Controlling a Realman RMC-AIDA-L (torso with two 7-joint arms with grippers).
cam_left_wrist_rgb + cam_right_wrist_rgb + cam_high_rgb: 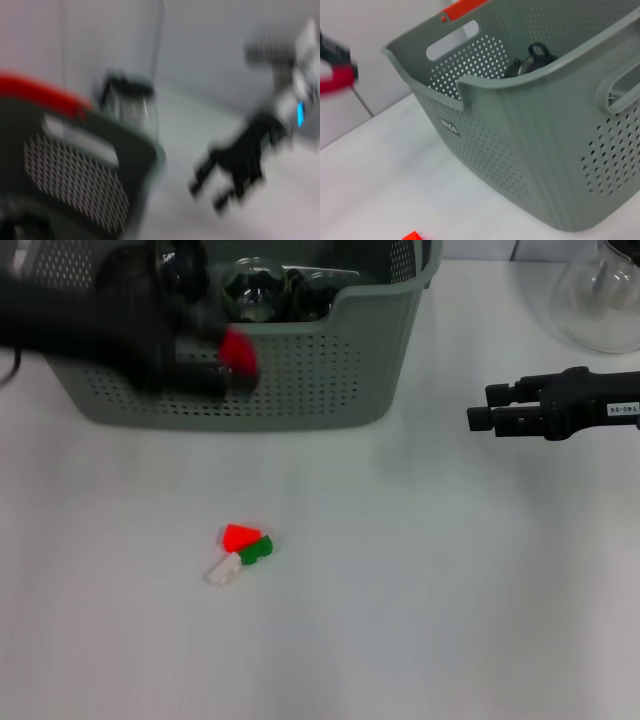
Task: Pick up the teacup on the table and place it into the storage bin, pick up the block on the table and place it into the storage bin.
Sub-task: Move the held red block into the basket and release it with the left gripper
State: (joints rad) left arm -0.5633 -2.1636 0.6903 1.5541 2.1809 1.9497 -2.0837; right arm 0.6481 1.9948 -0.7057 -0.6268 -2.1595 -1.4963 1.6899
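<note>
Both grippers are black; the right gripper [480, 410] carries a small white printed label.

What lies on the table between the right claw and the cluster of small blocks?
Nothing: in the head view, only bare white table separates the right claw from the blocks.

storage bin [530, 150] on white table [385, 175] | dark teacup [530, 62] inside | red block [411, 236] nearby

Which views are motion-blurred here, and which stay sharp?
Head view: the left gripper is smeared in front of the storage bin, while the blocks and right gripper are crisp. Left wrist view: blurred throughout. Right wrist view: sharp on the bin.
</note>
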